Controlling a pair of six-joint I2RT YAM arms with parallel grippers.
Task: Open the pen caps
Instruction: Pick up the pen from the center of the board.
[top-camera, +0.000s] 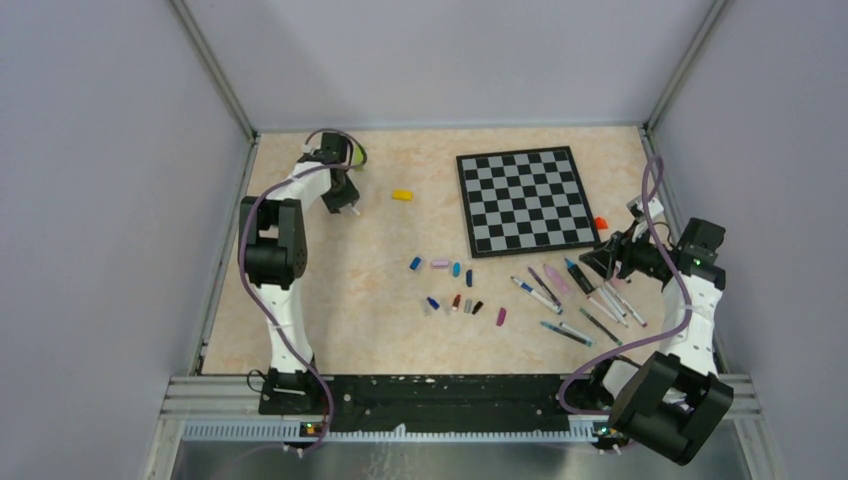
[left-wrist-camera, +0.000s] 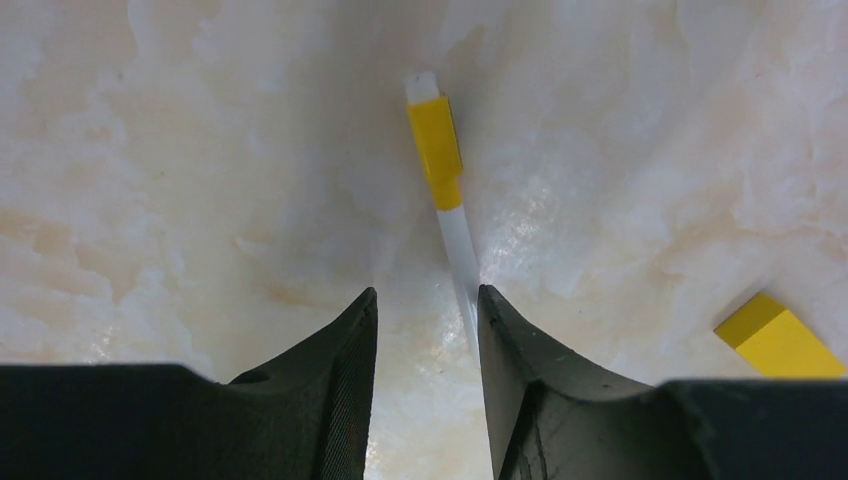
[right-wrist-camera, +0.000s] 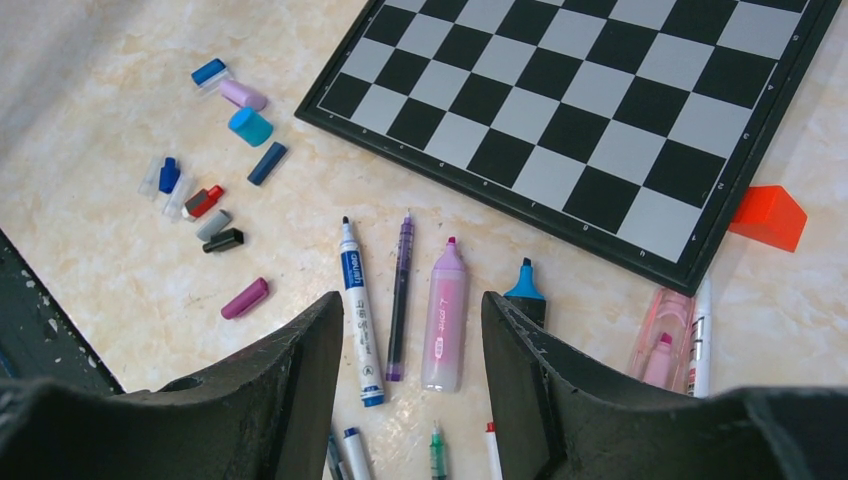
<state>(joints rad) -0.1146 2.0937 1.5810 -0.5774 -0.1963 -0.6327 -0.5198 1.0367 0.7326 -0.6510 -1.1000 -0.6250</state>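
Left claw: apart, white pen between, barrel against one finger, yellow cap on.
Right claw: apart, over pens.
Chessboard: flat on counter, just beyond pens.
Pens: uncapped, side by side.
Caps: scattered left of pens.

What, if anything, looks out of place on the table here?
One white-and-yellow pen lies alone at the far left, under the left gripper. It is well away from the other pens on the right side and from the loose caps mid-table. Nothing looks spilled or damaged.
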